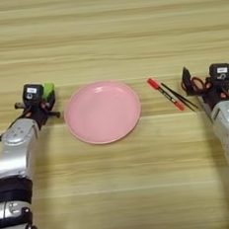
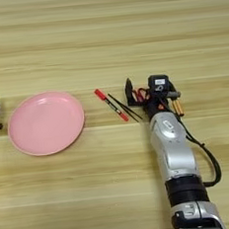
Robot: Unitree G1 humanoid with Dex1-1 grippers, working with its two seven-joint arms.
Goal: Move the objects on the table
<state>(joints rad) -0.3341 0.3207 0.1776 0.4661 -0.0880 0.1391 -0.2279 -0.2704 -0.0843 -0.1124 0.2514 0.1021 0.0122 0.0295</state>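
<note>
A round pink plate (image 1: pixel 102 111) lies in the middle of the table (image 1: pixel 108 32). Just left of it, my left gripper (image 1: pixel 41 96) is at a small green block (image 1: pixel 48 89), which touches its tip. To the right of the plate, a red marker (image 1: pixel 165 94) and a thin black stick (image 1: pixel 179 96) lie side by side on a slant. My right gripper (image 2: pixel 143 91) stands open, and the red handles of the scissors (image 2: pixel 142 95) lie between its fingers. An orange-handled tool (image 2: pixel 177 106) lies just right of that gripper.
Both silver forearms reach in from the near edge, the left one (image 1: pixel 16 150) and the right one (image 2: pixel 174 150). A black cable (image 2: pixel 210 162) loops off the right arm. Bare wood stretches across the far half of the table.
</note>
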